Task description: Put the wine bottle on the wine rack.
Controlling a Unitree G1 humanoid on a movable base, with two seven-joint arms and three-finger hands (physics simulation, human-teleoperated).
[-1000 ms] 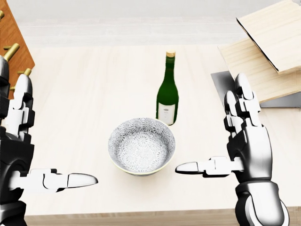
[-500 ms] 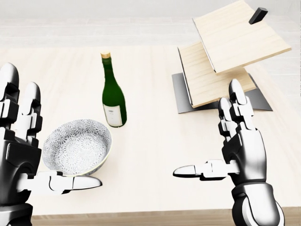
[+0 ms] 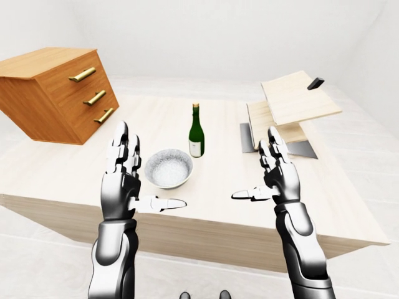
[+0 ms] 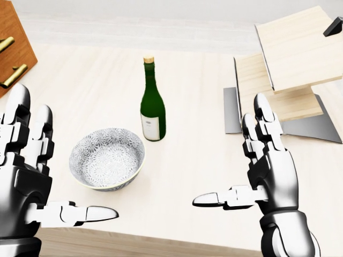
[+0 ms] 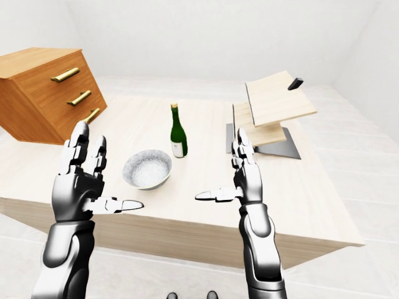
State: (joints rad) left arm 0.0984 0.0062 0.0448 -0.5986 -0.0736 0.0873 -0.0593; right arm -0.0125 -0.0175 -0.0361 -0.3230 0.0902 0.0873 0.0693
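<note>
head view, wine bottle [image 4: 153,101] upright, bowl [image 4: 107,159] beside

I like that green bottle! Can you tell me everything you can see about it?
The wine bottle is dark green and glassy-looking, with a long thin neck, a gold-coloured top and a pale label low on its body. It stands upright on the light wooden table, just above and to the right of the patterned bowl in the head view, apparently not touching it. Neither hand touches it.

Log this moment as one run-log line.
stage: pre-grasp | left hand: open, empty | right hand: open, empty | bottle: upright on table, beside bowl | rack: right, empty
</note>
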